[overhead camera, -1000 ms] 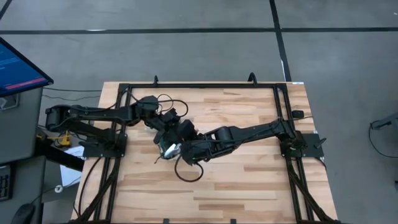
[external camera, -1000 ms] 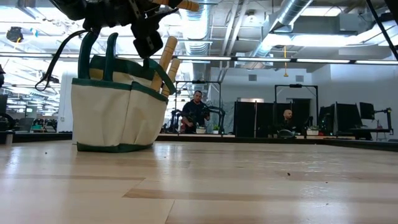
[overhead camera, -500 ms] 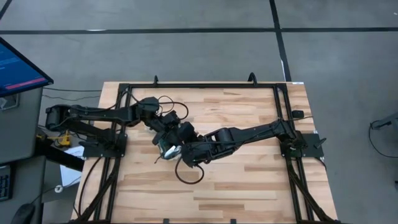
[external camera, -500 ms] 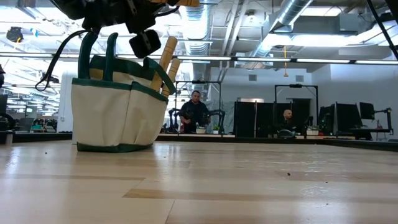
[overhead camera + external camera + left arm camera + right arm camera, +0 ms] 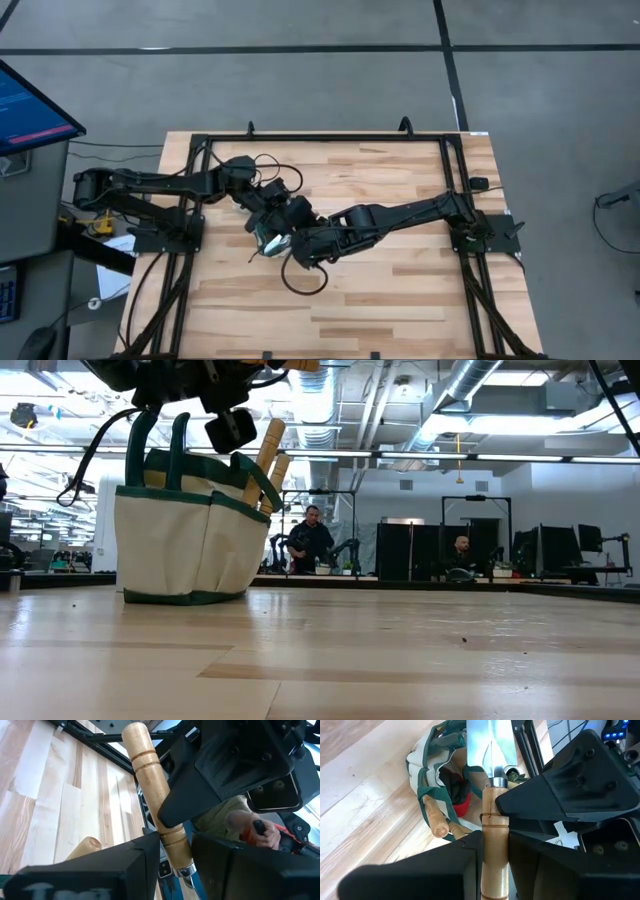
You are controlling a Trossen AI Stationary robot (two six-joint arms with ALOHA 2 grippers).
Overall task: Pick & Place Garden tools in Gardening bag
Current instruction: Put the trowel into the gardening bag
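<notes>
The beige gardening bag (image 5: 185, 530) with green trim stands on the table. It also shows in the right wrist view (image 5: 427, 767). Two wooden handles (image 5: 268, 455) stick out of it, and a red-and-black tool (image 5: 461, 802) lies inside. Both arms meet above the bag (image 5: 268, 240). My left gripper (image 5: 175, 855) and my right gripper (image 5: 495, 850) are each shut on one trowel with a wooden handle (image 5: 150, 775) and a silver blade (image 5: 487, 745). The blade points toward the bag's opening. My left gripper pinches the trowel between its two fingers at the blade end of the handle, by the metal collar (image 5: 181, 866). Its fingers lie across the handle. The trowel is lifted clear above the bag. My right gripper pinches the wooden handle (image 5: 494, 837) between its two fingers, farther toward the free end than the left gripper's finger (image 5: 545, 800). Its fingers lie along the handle. The blade sticks out ahead of them, over the bag.
The black frame rails (image 5: 330, 140) run along the table's edges. Bare wooden table (image 5: 400, 650) lies to the right of the bag. People stand in the room behind the table (image 5: 312, 540). A monitor (image 5: 30, 105) stands off the table's left side.
In the low view a dark gripper part above the bag's right rim has tipped and shifted a little toward the bag's middle. The trowel stays held above the bag, and the bag has not moved.
</notes>
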